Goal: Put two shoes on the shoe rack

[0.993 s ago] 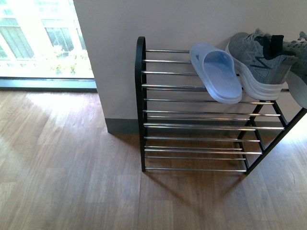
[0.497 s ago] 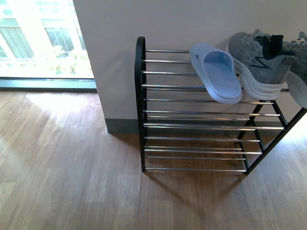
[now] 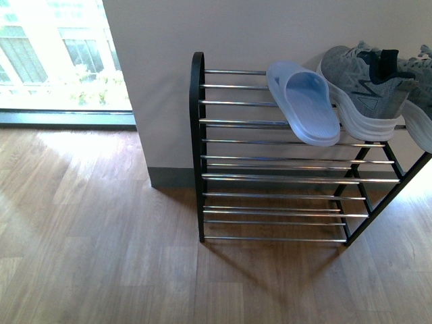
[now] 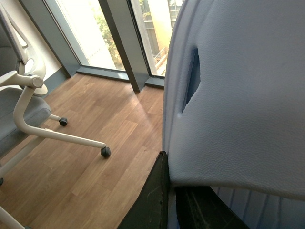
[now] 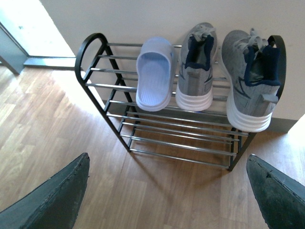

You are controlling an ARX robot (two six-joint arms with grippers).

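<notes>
My right gripper (image 5: 167, 200) spread wide, empty, above floor; left gripper (image 4: 171, 205) pinching slipper (image 4: 248, 95). Rack (image 5: 90, 52) top tier holds second slipper (image 5: 153, 78) beside two sneakers (image 5: 196, 67)

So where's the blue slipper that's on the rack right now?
In the front view, the pale blue slipper lies on the shoe rack's top tier, immediately left of a grey sneaker, toe toward the wall.

Tall black-framed shoe rack with chrome rods (image 5: 181, 138) stands against the wall. On its top tier: one pale blue slide slipper (image 5: 154, 74), at its 3 o'clock two grey knit sneakers (image 5: 196, 67), white soles, navy lining, toes wallward. A second pale blue slipper (image 4: 243, 90) fills the left wrist view.
</notes>
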